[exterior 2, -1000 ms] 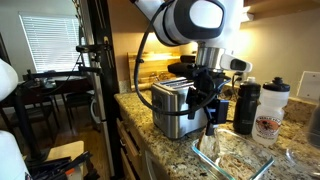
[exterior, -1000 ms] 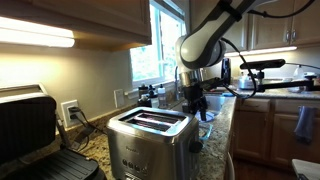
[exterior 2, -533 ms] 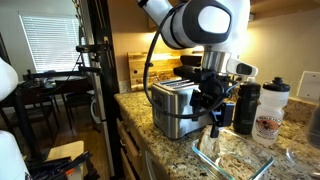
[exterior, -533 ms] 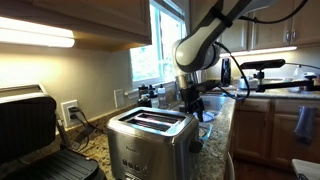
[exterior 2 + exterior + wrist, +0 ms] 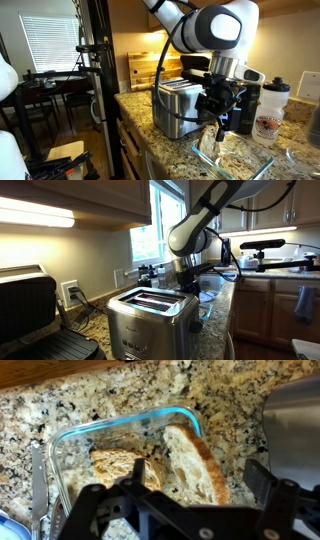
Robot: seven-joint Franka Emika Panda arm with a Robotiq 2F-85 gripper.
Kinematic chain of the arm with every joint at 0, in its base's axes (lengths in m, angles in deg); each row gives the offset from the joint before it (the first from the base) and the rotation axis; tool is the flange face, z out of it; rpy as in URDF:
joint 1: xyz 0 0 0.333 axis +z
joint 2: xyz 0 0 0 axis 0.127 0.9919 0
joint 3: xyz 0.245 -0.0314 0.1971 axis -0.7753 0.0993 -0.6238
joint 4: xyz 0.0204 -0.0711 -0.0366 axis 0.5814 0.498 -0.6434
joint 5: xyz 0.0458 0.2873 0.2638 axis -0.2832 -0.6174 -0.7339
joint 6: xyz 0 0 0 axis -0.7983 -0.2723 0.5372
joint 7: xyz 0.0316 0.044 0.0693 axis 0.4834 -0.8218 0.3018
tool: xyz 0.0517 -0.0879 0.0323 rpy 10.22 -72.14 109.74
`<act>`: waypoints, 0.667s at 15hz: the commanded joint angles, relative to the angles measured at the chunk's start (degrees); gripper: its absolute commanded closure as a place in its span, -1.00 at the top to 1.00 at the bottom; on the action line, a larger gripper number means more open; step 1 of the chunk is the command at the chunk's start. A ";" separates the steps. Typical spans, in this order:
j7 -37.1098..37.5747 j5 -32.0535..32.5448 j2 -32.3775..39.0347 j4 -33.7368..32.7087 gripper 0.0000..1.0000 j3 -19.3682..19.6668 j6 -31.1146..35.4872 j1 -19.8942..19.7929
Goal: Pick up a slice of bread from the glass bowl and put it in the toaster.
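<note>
The glass bowl (image 5: 75, 440) lies on the granite counter and holds two slices of bread: one (image 5: 195, 460) leaning on its edge with a brown crust, another (image 5: 118, 464) flat to its left. My gripper (image 5: 175, 495) is open right above them, its fingers either side of the leaning slice, touching nothing. In both exterior views the gripper (image 5: 221, 124) (image 5: 190, 279) hangs over the bowl (image 5: 240, 160) beside the steel toaster (image 5: 176, 108) (image 5: 148, 315). The toaster's side also shows at the right edge of the wrist view (image 5: 297, 420). Its two top slots are empty.
A black hinged grill (image 5: 30, 310) stands at one end of the counter. A dark bottle (image 5: 245, 108) and a white bottle (image 5: 270, 110) stand behind the bowl. A wall outlet (image 5: 70, 290) and a window (image 5: 150, 230) are behind the toaster.
The arm has moved slightly sideways and come down a little over the glass bowl. The gripper stays open and empty.
</note>
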 commanded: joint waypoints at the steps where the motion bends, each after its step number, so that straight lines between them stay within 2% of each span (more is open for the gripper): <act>1: -0.86 -0.90 1.93 -2.56 1.00 0.55 -2.76 -0.19; 6: -0.87 -1.01 3.48 -4.03 1.00 0.72 -3.40 -0.40; 8: -0.99 -1.13 3.76 -4.37 0.47 0.80 -3.41 -0.48; 10: -0.91 -1.15 3.84 -4.62 0.21 0.83 -3.42 -0.53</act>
